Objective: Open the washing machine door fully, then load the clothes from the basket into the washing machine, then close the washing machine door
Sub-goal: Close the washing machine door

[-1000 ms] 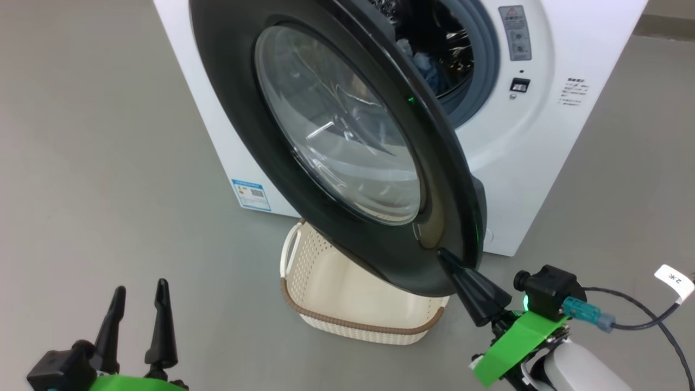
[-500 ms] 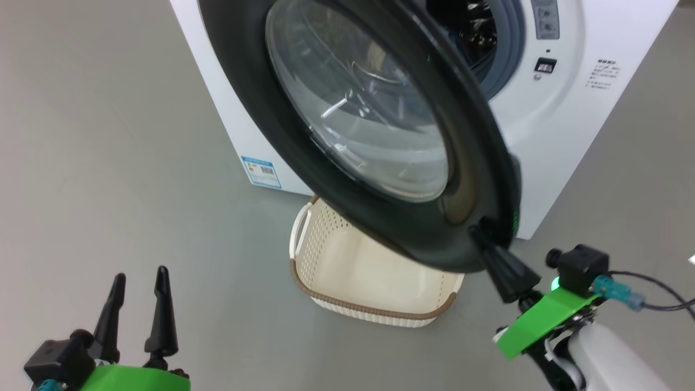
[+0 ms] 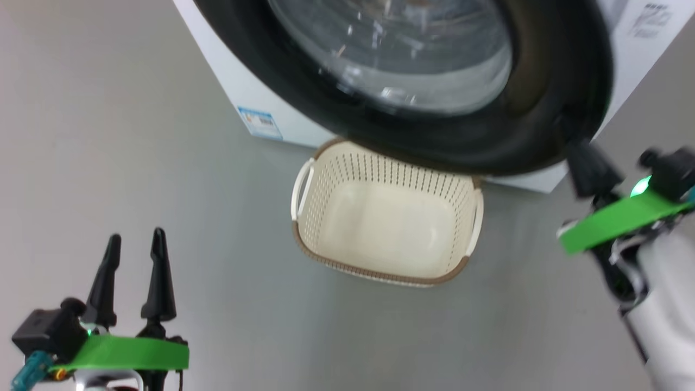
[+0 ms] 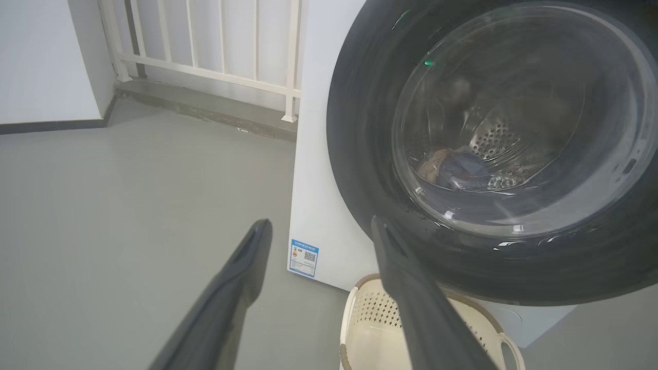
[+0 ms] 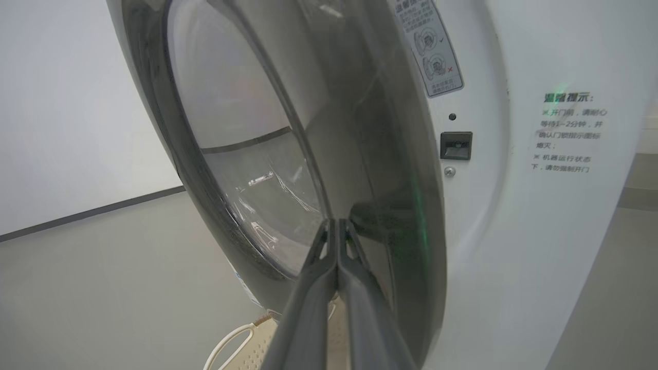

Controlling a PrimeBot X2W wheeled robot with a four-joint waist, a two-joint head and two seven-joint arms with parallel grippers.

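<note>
Where the drum (image 4: 493, 141) shows through the door (image 4: 354, 154), the clothes (image 4: 455, 169) lie inside.

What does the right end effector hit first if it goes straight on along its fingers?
The washing machine door: the shut right end effector points at its dark rim, tips at or almost on it; blur hides contact.

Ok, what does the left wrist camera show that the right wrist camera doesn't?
Left wrist view: the open left claw, the clothes seen through the glass of the washing machine door, the blue label sticker and a white railing. Right wrist view: the shut right claw at the door's edge, the latch slot, a warning sticker and printed text. Both: the door, the white washing machine, the basket and the grey floor.
</note>
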